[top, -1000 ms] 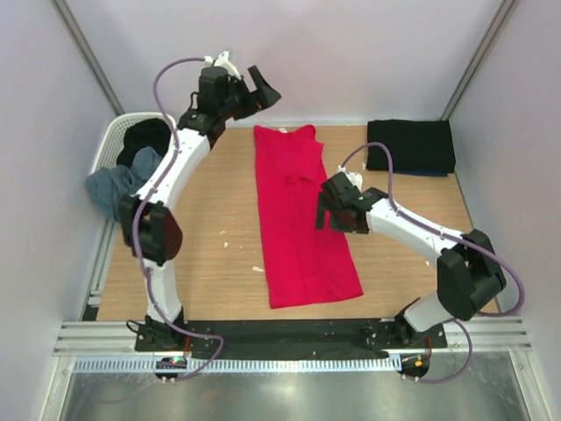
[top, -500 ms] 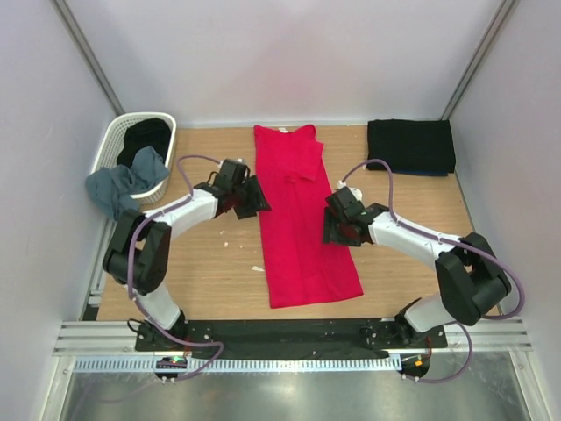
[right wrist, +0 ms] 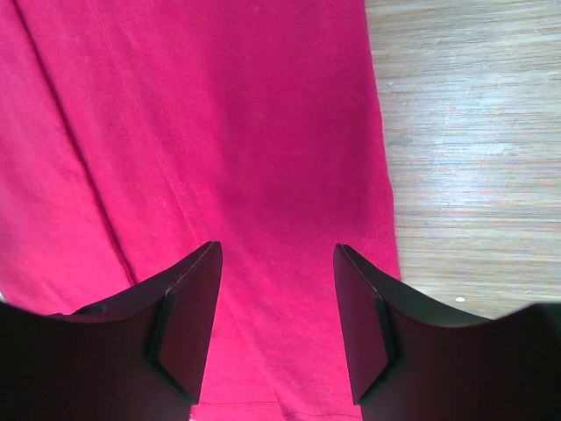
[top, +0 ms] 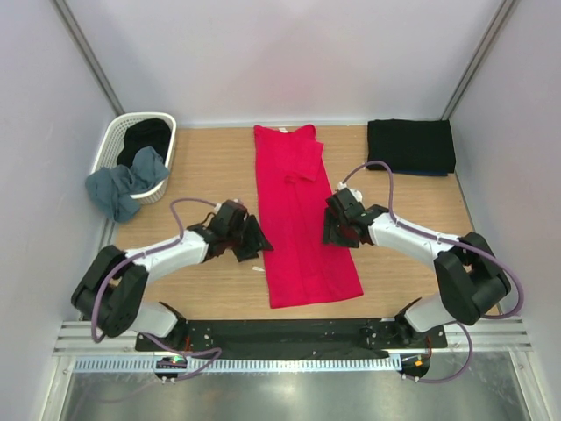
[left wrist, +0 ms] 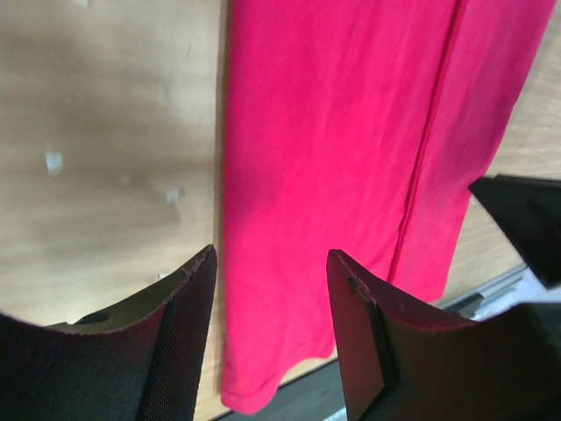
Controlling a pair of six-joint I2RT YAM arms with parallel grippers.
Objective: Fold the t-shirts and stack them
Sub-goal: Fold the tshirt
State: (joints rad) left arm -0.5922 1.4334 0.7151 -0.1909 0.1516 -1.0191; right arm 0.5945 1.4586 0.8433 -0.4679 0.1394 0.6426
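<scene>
The crimson-red t-shirt (top: 301, 219) lies flat on the wooden table, folded lengthwise into a long strip; it also shows in the left wrist view (left wrist: 351, 158) and the right wrist view (right wrist: 219, 132). My left gripper (top: 257, 241) is open, low by the strip's left edge, its jaws over that edge (left wrist: 272, 333). My right gripper (top: 331, 230) is open, low over the strip's right edge (right wrist: 276, 324). A folded black t-shirt (top: 410, 146) lies at the back right. A black t-shirt (top: 145, 136) sits in the white basket, and a grey-blue one (top: 123, 182) hangs over its rim.
The white lattice basket (top: 112, 140) stands at the back left corner. Small white scraps (top: 258, 269) lie on the wood left of the red strip. The black base rail (top: 289, 331) runs along the near table edge. Walls close in the left, back and right sides.
My left arm swung down from high at the back left to the table, then nearer along the red strip's left edge. My right gripper dropped slightly onto the strip's right edge.
</scene>
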